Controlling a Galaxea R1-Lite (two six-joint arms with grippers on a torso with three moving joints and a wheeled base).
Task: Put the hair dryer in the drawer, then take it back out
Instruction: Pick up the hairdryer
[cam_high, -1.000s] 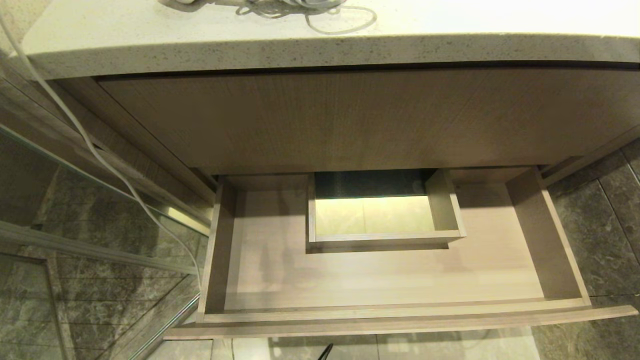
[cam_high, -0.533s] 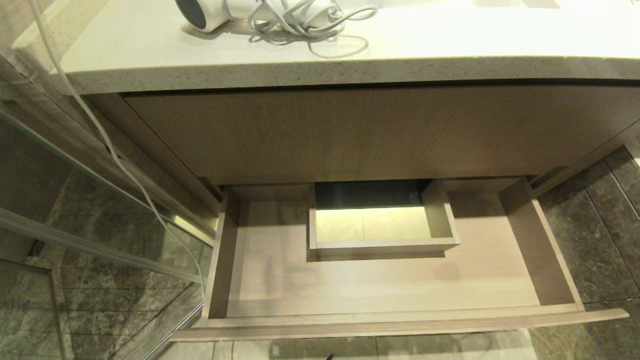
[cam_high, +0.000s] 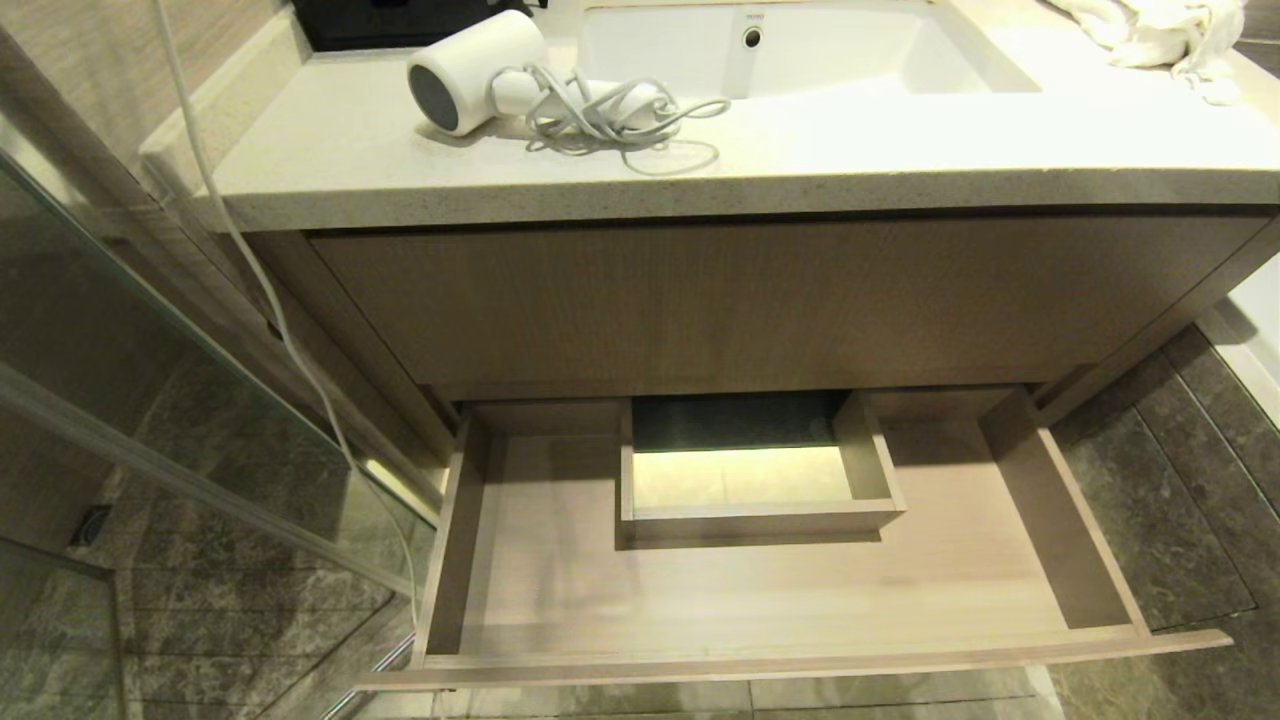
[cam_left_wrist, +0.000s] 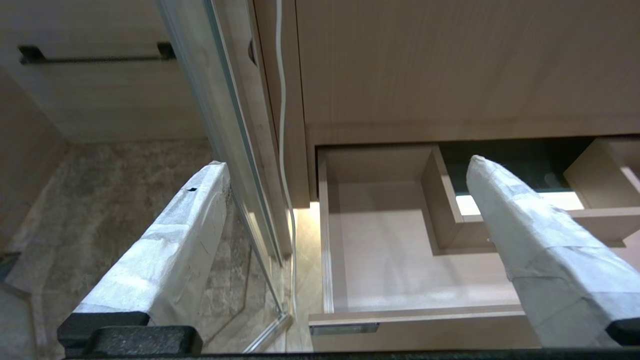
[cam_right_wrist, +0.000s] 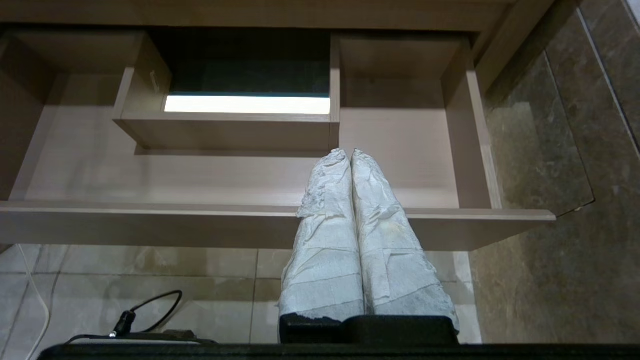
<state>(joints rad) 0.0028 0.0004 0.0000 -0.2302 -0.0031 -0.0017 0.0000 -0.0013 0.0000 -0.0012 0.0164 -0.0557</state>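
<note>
Head view shows the hair dryer (cam_high: 480, 70) lying on its side on the far-left part of the countertop (cam_high: 900, 140), dark round mouth turned toward the near left, its white cord (cam_high: 610, 110) looped loosely about the handle and trailing onto the stone. It sits just left of the sink basin (cam_high: 800, 50), with a small black box (cam_high: 380, 20) behind it at the far edge and a white towel (cam_high: 1150, 30) well apart at the far right. Below, under the tall vanity panel (cam_high: 780, 300), the drawer (cam_high: 750, 600) stands pulled fully out toward the robot, floor bare, nothing inside; the boxed notch (cam_high: 750, 480) at its rear wall is plainly visible. A white cable (cam_high: 270, 300) hangs down the left side beside a glass partition (cam_high: 150, 400). Neither arm shows in the head view. Left wrist view: left gripper (cam_left_wrist: 345, 200) with wrapped fingers spread wide, holding nothing, low by the drawer's near-left corner. Right wrist view: right gripper (cam_right_wrist: 351, 155) with fingers pressed together, empty, poised in front of the drawer's face toward its right half. Judgement: the drawer is open and ready, but the dryer is untouched on the counter, so neither half of the task has begun; left to do are the pickup, placement in the drawer, release, then retrieval.
</note>
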